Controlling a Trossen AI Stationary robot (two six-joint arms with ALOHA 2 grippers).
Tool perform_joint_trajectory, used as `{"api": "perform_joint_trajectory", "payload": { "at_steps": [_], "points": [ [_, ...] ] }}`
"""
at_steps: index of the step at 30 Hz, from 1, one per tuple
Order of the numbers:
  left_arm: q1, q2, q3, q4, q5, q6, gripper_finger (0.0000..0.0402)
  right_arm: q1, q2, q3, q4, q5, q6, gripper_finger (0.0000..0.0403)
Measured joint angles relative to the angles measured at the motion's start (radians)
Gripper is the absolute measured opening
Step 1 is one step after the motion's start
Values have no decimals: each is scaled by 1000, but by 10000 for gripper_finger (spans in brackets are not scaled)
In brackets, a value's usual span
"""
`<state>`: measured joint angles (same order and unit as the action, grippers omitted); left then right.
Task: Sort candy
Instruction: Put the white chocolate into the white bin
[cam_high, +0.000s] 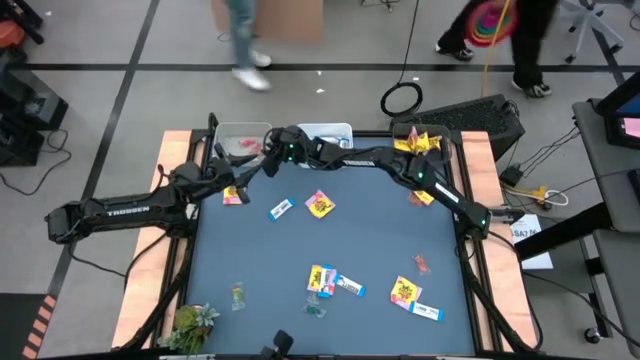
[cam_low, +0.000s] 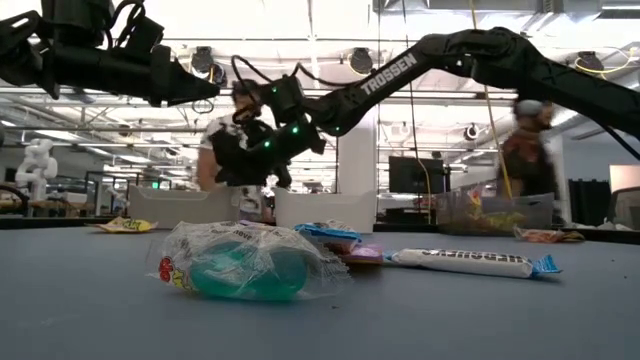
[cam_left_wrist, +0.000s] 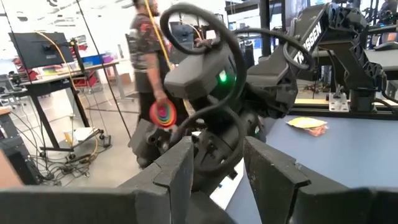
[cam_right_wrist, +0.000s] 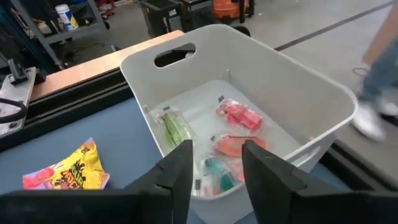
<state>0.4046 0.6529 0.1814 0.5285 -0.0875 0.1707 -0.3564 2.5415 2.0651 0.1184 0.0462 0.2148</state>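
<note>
Candy lies scattered on the blue mat: a yellow packet, a blue-and-white bar, a cluster near the front, and a clear-greenish sweet close to the low camera. My right gripper stands open over the far-left white bin, which holds red, green and teal sweets. In the high view this gripper is at the bin's near rim. My left gripper is open and empty, level above the mat's left side, facing the right arm's wrist.
A second white bin and a bin of yellow packets stand along the far edge. A yellow packet lies on the mat beside the left bin. A green leafy thing sits at the near left corner. People walk beyond the table.
</note>
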Motion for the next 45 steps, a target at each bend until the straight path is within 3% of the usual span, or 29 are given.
{"api": "perform_joint_trajectory", "payload": {
  "at_steps": [4, 10, 16, 20, 27, 35, 40, 45],
  "points": [
    [0, 0, 0, 0, 0, 0, 148, 9, -43, 0, -53, 3, -46, 106],
    [0, -15, 0, 1, 0, 0, 148, 40, -101, 0, -154, 55, -193, 13],
    [-1, -63, 0, -43, 31, 0, 148, 55, -109, -68, -192, 93, -185, 3],
    [-1, -91, 0, -65, 32, -1, 148, 98, -170, -207, -115, 82, -175, 1],
    [-1, -100, 0, -72, 75, -7, 148, 161, -440, -600, 48, 102, -130, 0],
    [-1, -72, 0, -103, 166, -52, 148, 274, -766, -972, 23, 117, -71, 0],
    [-1, -20, 0, -90, 269, -53, 148, 346, -898, -1104, 8, -9, -21, 0],
    [-1, 29, 0, -86, 282, -46, 148, 430, -913, -1173, -4, -125, -16, 6]
  ]
}}
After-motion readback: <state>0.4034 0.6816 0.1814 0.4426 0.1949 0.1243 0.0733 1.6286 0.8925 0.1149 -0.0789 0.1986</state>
